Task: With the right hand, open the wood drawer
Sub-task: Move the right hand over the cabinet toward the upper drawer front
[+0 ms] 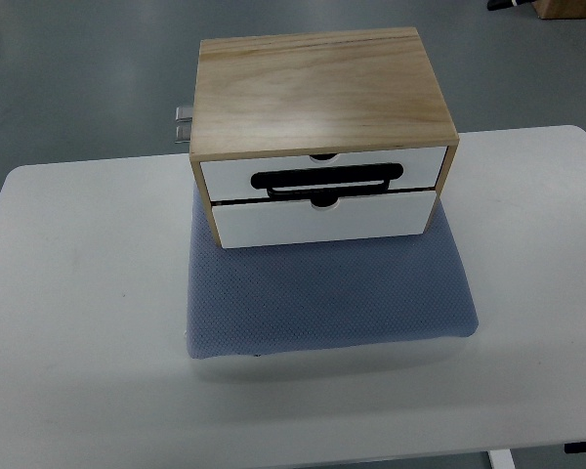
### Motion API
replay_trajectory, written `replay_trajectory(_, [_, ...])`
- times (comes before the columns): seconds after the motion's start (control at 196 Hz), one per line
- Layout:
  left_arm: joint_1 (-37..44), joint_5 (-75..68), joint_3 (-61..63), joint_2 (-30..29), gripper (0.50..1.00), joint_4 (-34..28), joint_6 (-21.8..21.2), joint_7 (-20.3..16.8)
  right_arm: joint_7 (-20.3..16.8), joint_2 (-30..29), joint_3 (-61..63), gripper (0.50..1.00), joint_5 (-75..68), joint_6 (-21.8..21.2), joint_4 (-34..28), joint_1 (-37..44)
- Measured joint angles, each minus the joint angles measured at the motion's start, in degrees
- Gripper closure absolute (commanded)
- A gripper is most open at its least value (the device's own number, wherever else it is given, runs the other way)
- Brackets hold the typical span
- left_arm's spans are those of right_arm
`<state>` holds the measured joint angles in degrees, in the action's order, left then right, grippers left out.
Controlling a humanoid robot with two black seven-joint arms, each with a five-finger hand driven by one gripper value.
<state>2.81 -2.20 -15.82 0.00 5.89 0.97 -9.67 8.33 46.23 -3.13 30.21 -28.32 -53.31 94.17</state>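
Wood is what you see first: a light wooden box (324, 93) sits at the far middle of the white table (78, 322). Its top is plain wood with a thin dark line near the back edge.

The front of the box faces you. It has two white drawers, one above the other. The upper drawer (324, 171) has a long black handle (327, 181) lying flat across its lower part. The lower drawer (322, 220) sits just under it, and its front stands out a bit more toward you than the upper one. Each drawer has a small dark notch at the middle of its top edge.

The box rests on the back part of a blue-grey pad (322, 298). The pad lies flat on the table and reaches out toward you past the box.

A small grey metal part (183, 125) pokes out behind the left side of the box.

You cannot see either robot hand or arm in this view, so you cannot tell what the fingers are doing.
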Motion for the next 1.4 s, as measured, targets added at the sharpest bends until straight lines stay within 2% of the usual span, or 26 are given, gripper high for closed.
replay_trajectory(0.118, [0.0,0.0,0.0,0.0,0.5,0.0,0.0,0.0,-1.8,-0.7,-3.3,0.556,5.7,-4.7,-4.2,7.3])
replay_trajectory(0.194, [0.0,0.0,0.0,0.0,0.5,0.0,0.0,0.0,-2.3,-1.9,-8.3,0.556,7.1,-6.2,-6.6,12.8])
replay_trajectory(0.332, [0.0,0.0,0.0,0.0,0.5,0.0,0.0,0.0,-2.4,-4.9,-18.6,0.556,7.6,-6.7,-9.5,21.7])
replay_trajectory(0.521, [0.0,0.0,0.0,0.0,0.5,0.0,0.0,0.0,-2.5,-9.4,-26.7,0.556,7.6,-6.7,-14.0,29.0])
replay_trajectory(0.685, [0.0,0.0,0.0,0.0,0.5,0.0,0.0,0.0,-2.6,-12.6,-27.5,0.556,7.1,-6.7,-18.0,31.7])
replay_trajectory(0.874, [0.0,0.0,0.0,0.0,0.5,0.0,0.0,0.0,-3.0,-13.7,-27.5,0.558,6.9,-6.7,-22.8,32.7])
replay_trajectory(1.037, [0.0,0.0,0.0,0.0,0.5,0.0,0.0,0.0,-4.9,-14.9,-27.4,0.558,3.7,-6.7,-23.9,31.9])
replay_trajectory(1.247, [0.0,0.0,0.0,0.0,0.5,0.0,0.0,0.0,-13.0,-15.8,-27.7,0.56,-6.9,-6.7,-24.1,29.4])
replay_trajectory(1.4, [0.0,0.0,0.0,0.0,0.5,0.0,0.0,0.0,-16.1,-16.3,-28.5,0.558,-11.9,-6.7,-25.3,28.8])
